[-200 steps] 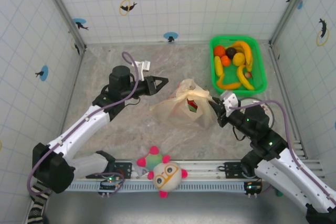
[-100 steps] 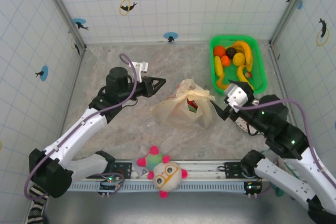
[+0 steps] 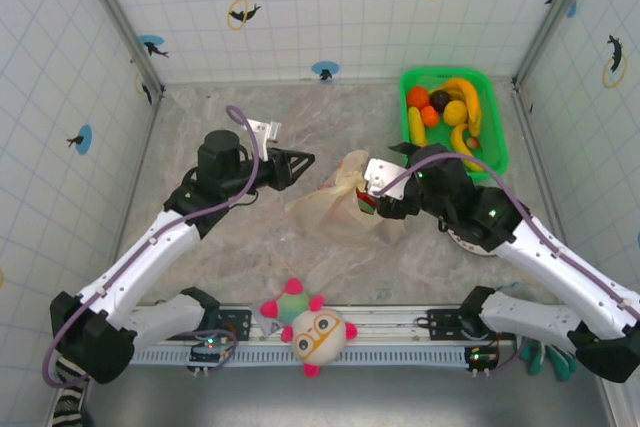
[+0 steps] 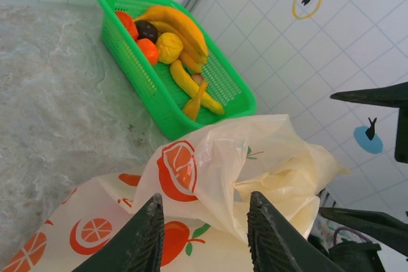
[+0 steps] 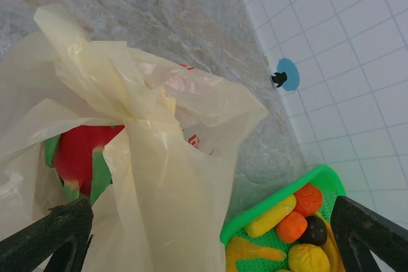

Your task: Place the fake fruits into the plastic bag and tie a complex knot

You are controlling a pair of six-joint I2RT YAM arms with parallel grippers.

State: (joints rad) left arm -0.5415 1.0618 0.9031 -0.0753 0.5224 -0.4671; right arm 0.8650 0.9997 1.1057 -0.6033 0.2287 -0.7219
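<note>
The plastic bag (image 3: 345, 205), cream with orange prints, lies crumpled mid-table. Inside it shows a red and green fake fruit (image 5: 80, 151). Its handle strips meet in a bunched knot (image 5: 141, 118) on top. More fake fruits (image 3: 455, 112), bananas and orange, red, dark and yellow pieces, lie in the green basket (image 3: 440, 75). My left gripper (image 3: 303, 159) is just left of the bag with its jaws apart; in the left wrist view the left gripper (image 4: 204, 221) has the bag (image 4: 210, 176) just beyond its tips. My right gripper (image 5: 210, 240) stands wide open over the bag.
The green basket (image 4: 140, 87) stands at the back right against the tiled wall, close behind the bag. A round plush toy with pink spikes and glasses (image 3: 312, 332) sits on the rail at the near edge. Bare marble lies left of the bag.
My right gripper has opened wide, and its arm has swung left and up over the bag. The left gripper has opened somewhat and drawn slightly back to the left.
</note>
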